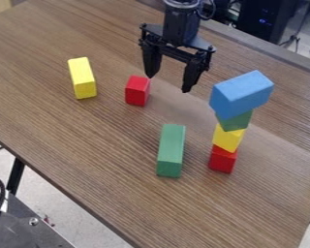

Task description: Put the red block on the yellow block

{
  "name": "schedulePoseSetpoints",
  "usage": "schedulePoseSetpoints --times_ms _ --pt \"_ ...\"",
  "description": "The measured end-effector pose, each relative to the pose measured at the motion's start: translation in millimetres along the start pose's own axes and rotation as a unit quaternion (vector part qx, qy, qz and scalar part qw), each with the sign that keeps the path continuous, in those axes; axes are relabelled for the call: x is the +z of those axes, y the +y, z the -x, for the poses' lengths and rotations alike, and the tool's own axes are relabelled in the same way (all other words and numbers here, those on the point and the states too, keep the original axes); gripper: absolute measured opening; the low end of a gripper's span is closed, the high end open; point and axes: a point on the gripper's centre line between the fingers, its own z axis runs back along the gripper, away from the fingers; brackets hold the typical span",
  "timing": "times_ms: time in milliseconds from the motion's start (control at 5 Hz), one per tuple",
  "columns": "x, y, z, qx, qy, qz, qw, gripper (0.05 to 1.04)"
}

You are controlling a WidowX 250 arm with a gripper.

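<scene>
My gripper (pixel 168 85) hangs over the upper middle of the table in the camera view, its two fingers spread apart with nothing between them. Just left of and below it, a small red block (pixel 137 90) rests on the wood. Farther left lies a long yellow block (pixel 82 78). At the right is a stack: a second red block (pixel 222 159) at the bottom, a second yellow block (pixel 228 138) on it, then a green block (pixel 235 120), and a large blue block (pixel 241 94) on top.
A long green block (pixel 171 150) lies on the wooden table (pixel 86 140), left of the stack. The table's front edge runs diagonally across the lower left. Dark equipment stands behind the far edge.
</scene>
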Motion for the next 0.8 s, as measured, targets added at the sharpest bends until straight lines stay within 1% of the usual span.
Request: schedulePoseSetpoints --times_ms 200,400,600,800 --pt "-10.0 0.2 4.4 0.001 0.018 -0.001 0.9998 0.997" --pt "-18.8 19.2 16.1 0.026 0.038 -0.02 0.9987 0.997" --pt "-15.5 39.2 21.8 0.063 0.057 -0.019 0.9962 0.997" --pt "-12.5 45.5 19.2 0.075 0.058 -0.014 0.9954 0.997"
